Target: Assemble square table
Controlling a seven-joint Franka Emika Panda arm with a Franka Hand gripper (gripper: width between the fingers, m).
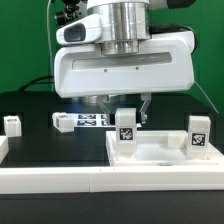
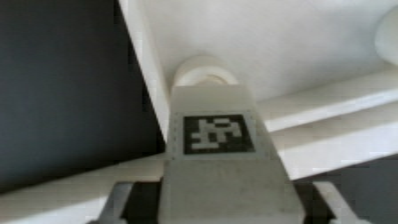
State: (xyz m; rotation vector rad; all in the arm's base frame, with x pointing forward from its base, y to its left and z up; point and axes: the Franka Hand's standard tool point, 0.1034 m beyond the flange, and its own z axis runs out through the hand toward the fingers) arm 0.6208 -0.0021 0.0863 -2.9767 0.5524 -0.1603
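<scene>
On the black table (image 1: 45,142), towards the exterior view's right, lies the large white plastic square tabletop (image 1: 160,158) with raised rims. A short white block leg (image 1: 126,130) with a black-and-white square tag stands upright on it. In the exterior view it is near the tabletop's left edge, directly beneath the arm's broad white hand. The gripper (image 1: 127,112) is closed on this leg. In the wrist view the two dark fingers (image 2: 135,203) sit against the leg's opposite sides, so the jaws stand only as far apart as the block is wide. The same view shows a round socket (image 2: 208,76) at the leg's far end, on the tabletop's white floor and close to a raised rim. Whether the leg touches the socket I cannot tell.

A second tagged white leg (image 1: 198,133) stands upright at the tabletop's right side in the exterior view. A third leg (image 1: 12,124) lies on its side on the black table at the far left, well apart from the tabletop. A fourth leg (image 1: 65,121) lies on its side just beside the marker board (image 1: 95,121). A long white border bar (image 1: 50,180) runs across the front.
</scene>
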